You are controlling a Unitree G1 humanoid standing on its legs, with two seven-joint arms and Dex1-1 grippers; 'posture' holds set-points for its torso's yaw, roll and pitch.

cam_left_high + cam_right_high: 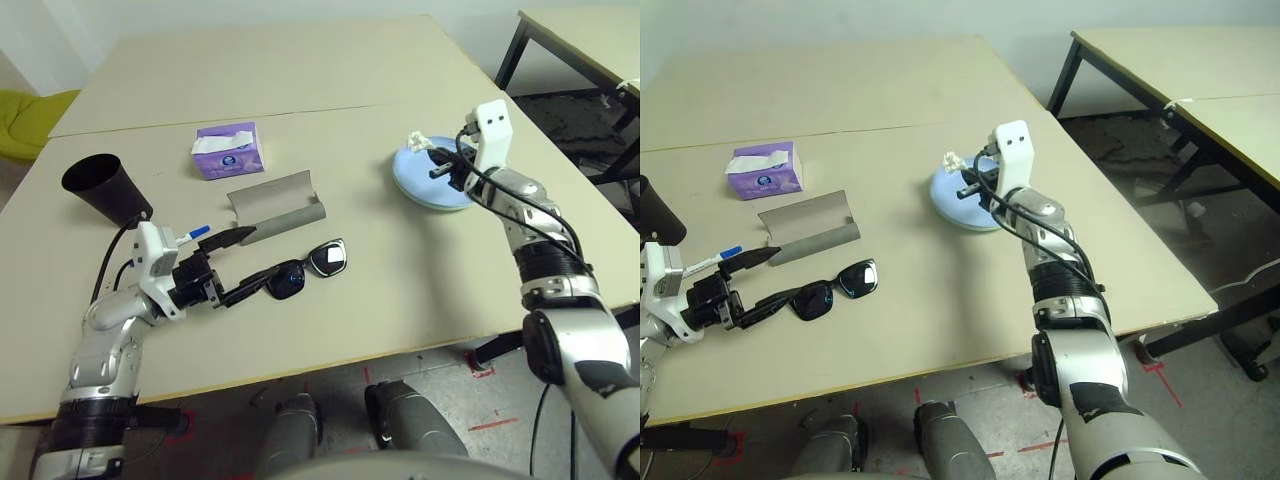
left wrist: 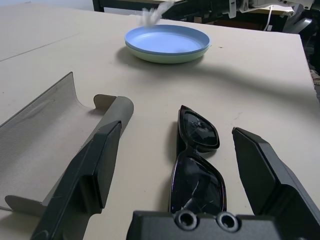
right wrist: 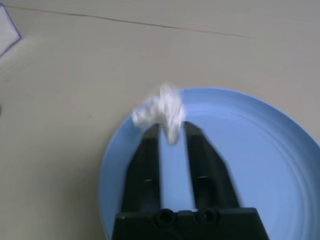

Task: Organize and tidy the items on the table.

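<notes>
Reaching fwd over stacked plates (image 1: pixel 430 185), right gripper (image 3: pixel 171 131) pinching tissue (image 3: pixel 160 110); left gripper (image 2: pixel 175 150) low, fingers spread round sunglasses (image 1: pixel 300 270), long axis along fingers, beside case (image 1: pixel 275 205).

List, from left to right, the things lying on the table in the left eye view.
Cup → tissue box → glasses case → sunglasses → plates.
</notes>
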